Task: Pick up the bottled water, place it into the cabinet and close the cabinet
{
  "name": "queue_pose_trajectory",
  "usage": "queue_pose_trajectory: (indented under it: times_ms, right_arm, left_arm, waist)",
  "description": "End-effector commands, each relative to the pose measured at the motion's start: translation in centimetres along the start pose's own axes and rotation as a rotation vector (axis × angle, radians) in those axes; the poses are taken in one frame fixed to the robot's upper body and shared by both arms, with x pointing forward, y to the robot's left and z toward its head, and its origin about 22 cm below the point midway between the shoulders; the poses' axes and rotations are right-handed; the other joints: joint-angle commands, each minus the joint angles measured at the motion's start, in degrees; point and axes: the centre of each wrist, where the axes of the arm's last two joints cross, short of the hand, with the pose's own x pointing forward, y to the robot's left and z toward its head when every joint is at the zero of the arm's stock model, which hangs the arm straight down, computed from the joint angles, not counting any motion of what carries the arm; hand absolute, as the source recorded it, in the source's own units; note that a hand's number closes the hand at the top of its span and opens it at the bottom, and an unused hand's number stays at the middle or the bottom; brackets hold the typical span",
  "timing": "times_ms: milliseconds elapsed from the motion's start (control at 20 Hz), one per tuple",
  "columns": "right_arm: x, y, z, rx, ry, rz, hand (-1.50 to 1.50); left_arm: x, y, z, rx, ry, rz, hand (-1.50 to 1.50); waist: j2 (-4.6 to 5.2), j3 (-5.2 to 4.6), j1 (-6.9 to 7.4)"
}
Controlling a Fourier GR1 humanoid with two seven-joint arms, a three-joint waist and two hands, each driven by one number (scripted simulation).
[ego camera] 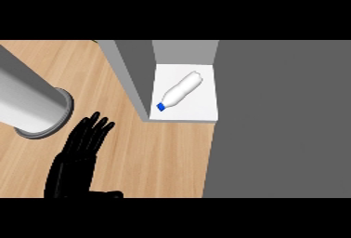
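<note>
**Bottle in cabinet, door not yet closed**

Head view:
- The bottled water (182,89) lies on its side on the white floor of the cabinet (201,110). It is a white, smooth, rounded plastic body. The blue cap (161,107) points down-left and the base up-right, so the long axis runs diagonally.
- The left robot hand (75,155) is over the bench (161,158), which is light wood with visible grain. The hand is black, with fingers straight, spread wide and pointing up. It holds nothing.
- The bottle is up and to the right of that hand, well apart from it. A flat matte grey panel (130,74) stands between them, and I can't tell whether it is a side wall or the open door.
- The right robot hand is not in view, so the left is the only candidate here.
- A grey forearm-like cylinder (27,102) with a ringed end enters from the left edge.
- A dark grey slab (281,121) fills the right side, plain and flat.

My read: the placing step looks done and closing the cabinet is what's left. The next move depends on finding the door edge, not on the bottle.
</note>
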Motion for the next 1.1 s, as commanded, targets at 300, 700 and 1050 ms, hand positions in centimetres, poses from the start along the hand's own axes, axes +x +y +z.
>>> queue_pose_trajectory:
  times_ms: [300, 700, 1050]
  right_arm:
    - [4.6, 0.9, -2.4, 0.263, -0.013, 0.225, 1.5]
    - [2.4, 3.0, -3.8, 0.191, -0.092, -0.054, 1.5]
    - [2.0, 3.0, -4.6, 0.257, -0.079, -0.065, 1.5]
  left_arm:
    - [3.2, 3.1, 2.8, 0.056, 0.016, 0.016, -1.5]
    - [5.7, 5.3, 3.2, 0.026, -0.011, 0.019, -1.5]
    - [6.7, 6.5, 4.1, -0.022, 0.017, 0.023, -1.5]
  waist:
    - [-0.43, -0.47, 2.2]
    - [0.61, -0.5, 3.69]
    - [1.32, -0.58, 6.71]
